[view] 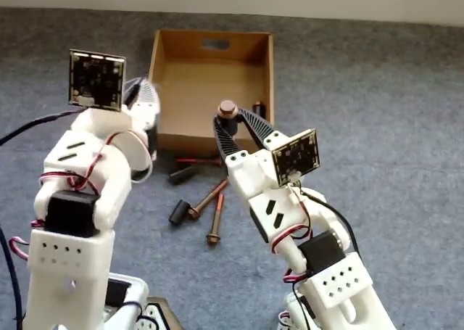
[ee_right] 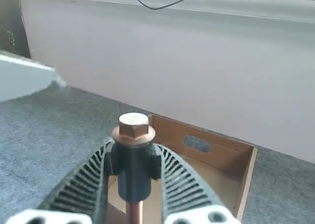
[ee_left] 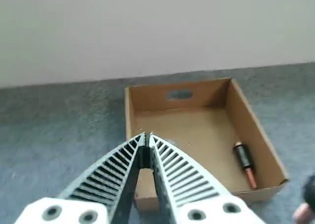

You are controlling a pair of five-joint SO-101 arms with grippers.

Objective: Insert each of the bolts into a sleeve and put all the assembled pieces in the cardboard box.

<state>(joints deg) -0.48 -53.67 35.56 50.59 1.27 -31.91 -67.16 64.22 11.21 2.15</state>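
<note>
My right gripper (view: 230,121) (ee_right: 133,152) is shut on an assembled piece, a black sleeve (ee_right: 133,177) with a copper bolt (ee_right: 134,128) through it, held upright over the front edge of the cardboard box (view: 210,48) (ee_right: 219,150). One assembled piece (ee_left: 243,162) (view: 259,110) lies inside the box (ee_left: 197,93) near its right wall. My left gripper (ee_left: 146,136) (view: 145,98) is shut with nothing in it, raised by the box's front left corner. On the carpet in front of the box lie a loose sleeve (view: 181,174), a bolt (view: 197,160), a bolt with a sleeve (view: 179,212) beside its head, and another bolt (view: 216,221).
Grey carpet surrounds the box on all sides. A pale wall (ee_left: 157,32) stands behind the box. Both arm bases (view: 65,272) (view: 333,286) stand at the near edge, with the loose parts between them.
</note>
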